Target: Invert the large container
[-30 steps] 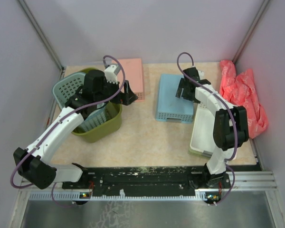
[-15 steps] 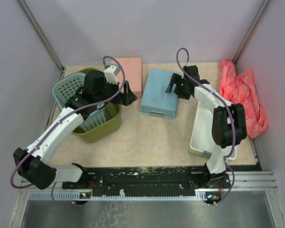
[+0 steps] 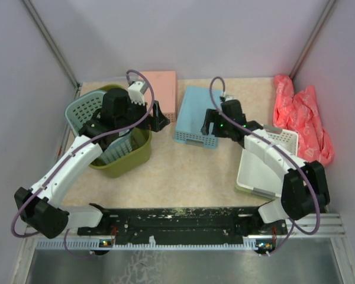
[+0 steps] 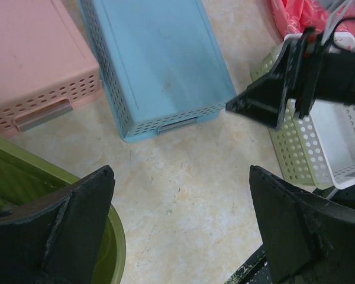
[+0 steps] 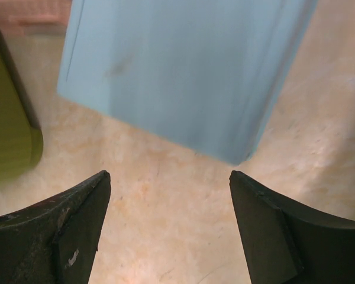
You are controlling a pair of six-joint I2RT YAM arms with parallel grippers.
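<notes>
Where the left arm crosses it in the overhead view, the large container (image 3: 130, 158) is mostly covered: only its near wall, its 5 o'clock corner and a strip of far rim show. A teal basket (image 3: 83, 109) lies tilted inside it and hides the interior and base. The left wrist view catches only an arc of green rim at lower left, partly behind a finger. The right wrist view shows a green sliver cut off at the left edge.

Taking 12 o'clock as the far side of the table (image 3: 177, 171), the container stands at about 9 o'clock, on the tabletop, mouth upward and not inverted. Its long axis appears to run from 11 o'clock to 5 o'clock, though the cover makes this uncertain.

The left gripper (image 4: 181, 177) hangs just past the container's 3 o'clock rim, its jaws spread wide with nothing between them, over bare tabletop.

The right gripper (image 5: 169, 177) is at the near 4 o'clock corner of a blue tray (image 3: 192, 115) near the table's centre. Its jaws also stand wide apart and empty. The tray is blurred in the wrist view, and contact with it cannot be judged.

A pink tray (image 3: 165, 89) lies at 12 o'clock, a white basket (image 3: 260, 168) at 4 o'clock and red crumpled material (image 3: 302, 112) at 2 o'clock.
</notes>
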